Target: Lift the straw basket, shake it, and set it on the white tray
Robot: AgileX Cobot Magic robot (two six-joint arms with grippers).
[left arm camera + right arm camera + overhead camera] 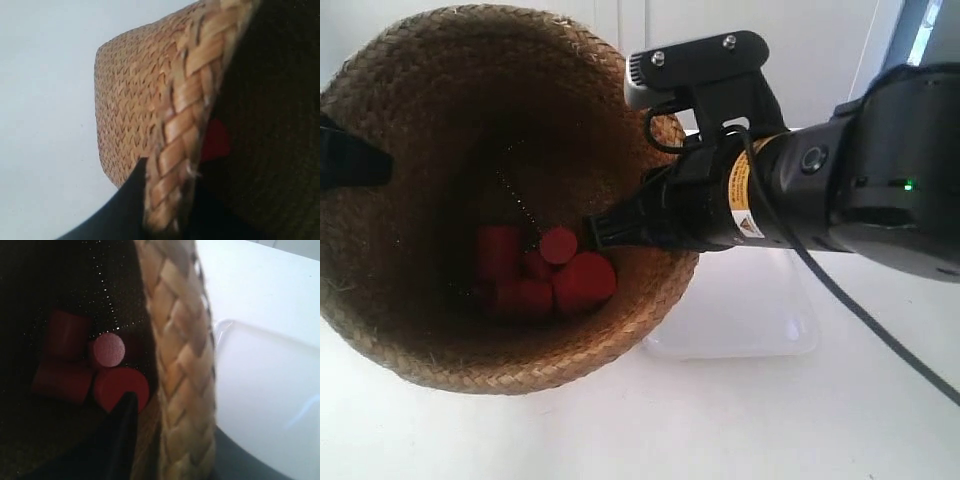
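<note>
The straw basket (410, 330) fills the left part of the exterior view, held up close to the camera with its dark inside showing. Several red cylinders (545, 270) lie in its bottom. The arm at the exterior view's right has its right gripper (620, 232) shut on the basket's rim. In the right wrist view one dark finger (122, 430) sits inside and the other outside the braided rim (185, 390). My left gripper (167, 200) is shut on the opposite rim (185, 125), one finger (127, 200) outside. The white tray (750, 310) lies on the table behind the basket, partly hidden.
The white table (770, 420) spreads below and around the tray. A black cable (860, 310) hangs from the right arm to the right of the tray. The tray's glossy rim (260, 390) shows close beside the basket in the right wrist view.
</note>
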